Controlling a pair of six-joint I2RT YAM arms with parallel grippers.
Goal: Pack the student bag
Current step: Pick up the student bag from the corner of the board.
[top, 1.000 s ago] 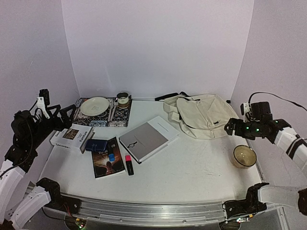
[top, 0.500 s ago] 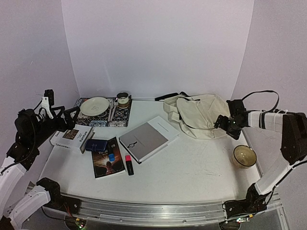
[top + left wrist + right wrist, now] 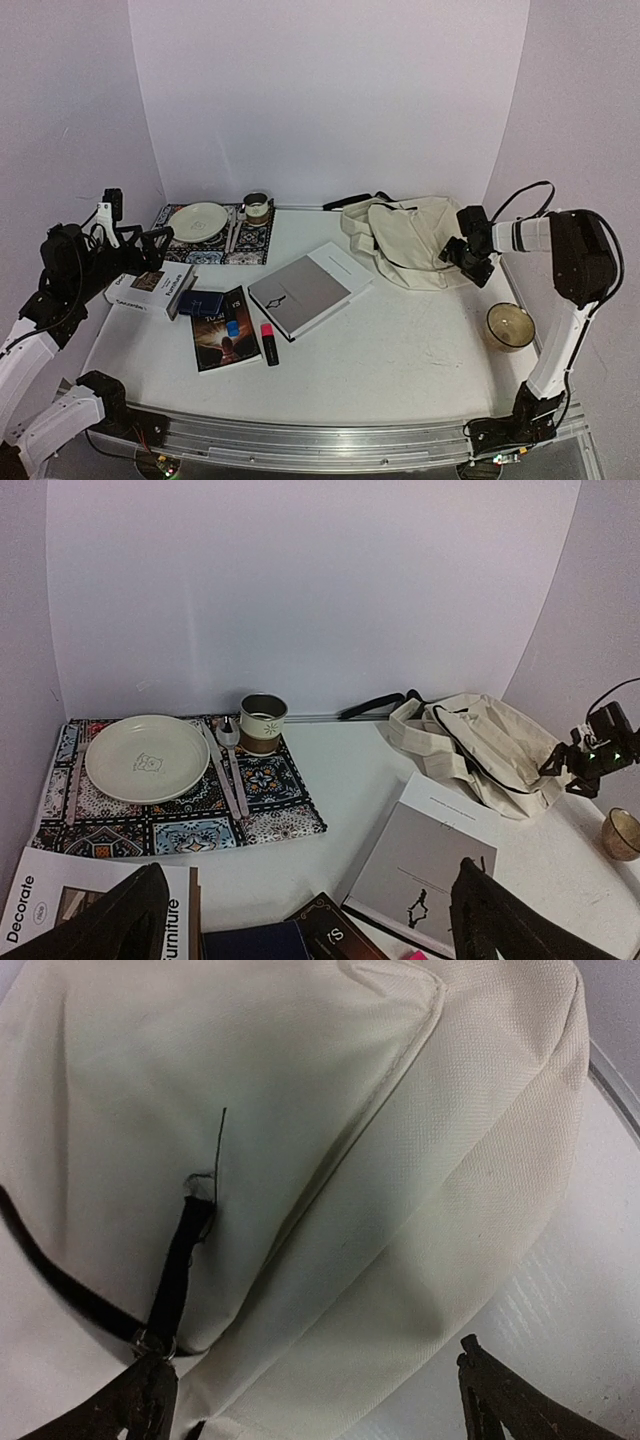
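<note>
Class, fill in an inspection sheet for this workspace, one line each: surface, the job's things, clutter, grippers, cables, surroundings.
Surface: white table, lightly scuffed.
Job's things: bag lies slumped at the far right; cannot tell whether it is open.
Clutter: grey book, dark book, highlighter and white book lie left of centre. A placemat at the far left carries a plate, cup and spoon. A bowl stands near the right edge.
Grippers: left gripper open, empty, above the white book. Right gripper open, empty, close over the bag's right side.
Cables: one black cable arcs up behind the right gripper.
Surroundings: plain pale walls; nothing else seen.
</note>
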